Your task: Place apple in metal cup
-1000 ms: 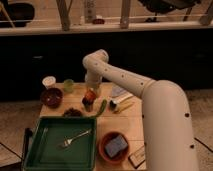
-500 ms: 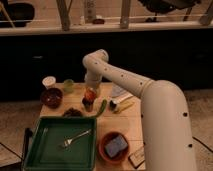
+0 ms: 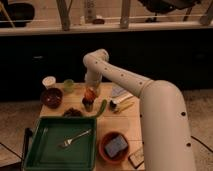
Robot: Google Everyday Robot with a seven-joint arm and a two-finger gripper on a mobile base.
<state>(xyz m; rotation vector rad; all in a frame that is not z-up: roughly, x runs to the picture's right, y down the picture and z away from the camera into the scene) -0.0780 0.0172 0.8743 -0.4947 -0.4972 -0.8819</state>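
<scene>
While claw (image 3: pixel 89 96) is shut and empty, table top sits below.

Orange-red part of the gripper (image 3: pixel 90 91), just above its dark fingers

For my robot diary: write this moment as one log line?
hand: shut, empty | place: above table top | apple: not in hand
</scene>
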